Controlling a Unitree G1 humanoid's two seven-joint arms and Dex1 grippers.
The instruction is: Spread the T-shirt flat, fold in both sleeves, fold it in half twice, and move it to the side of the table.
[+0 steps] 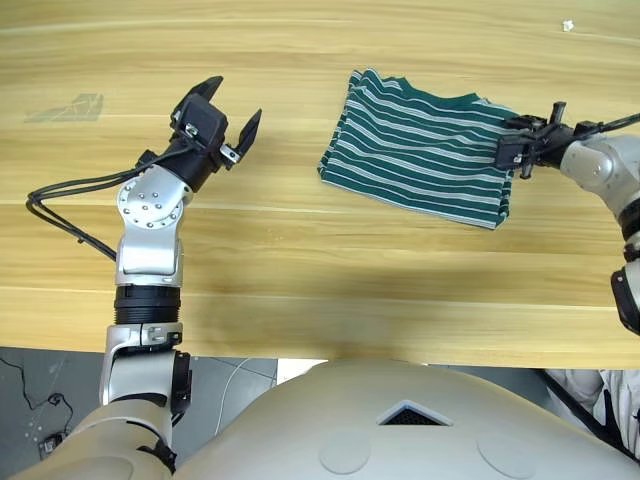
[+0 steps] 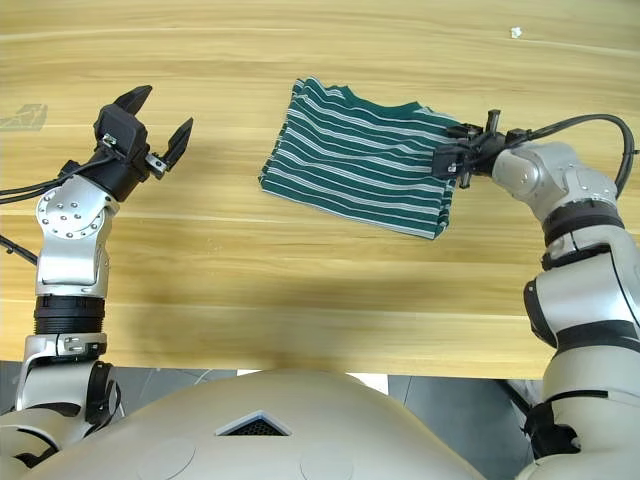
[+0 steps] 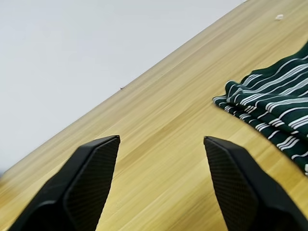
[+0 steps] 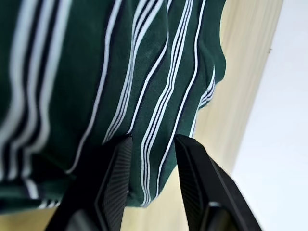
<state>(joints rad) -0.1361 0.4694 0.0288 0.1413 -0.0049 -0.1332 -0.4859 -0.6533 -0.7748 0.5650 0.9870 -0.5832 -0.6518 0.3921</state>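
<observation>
Left eye view: the T-shirt lies folded into a compact, roughly rectangular bundle on the wooden tabletop. It sits in the right half, closer to the far edge than to the near edge, and is turned slightly askew to those edges. The fabric is dark green with thin white stripes, and the neckline faces the far edge. All layers rest flat on the wood, and no sleeve projects from the bundle.

Right claw: positioned at the T-shirt's right-hand edge, slightly above the tabletop. In the right wrist view the two fingers stand close together with only a narrow gap, and the striped edge of the garment runs between them (the grip is judged closed on the fabric).

Left claw: held over the left half of the tabletop, well apart from the T-shirt. Its fingers are spread wide with nothing between them, and bare wood shows through the gap.

Other items noted: a small white speck near the far right corner and a faint grey mark near the left edge.
</observation>
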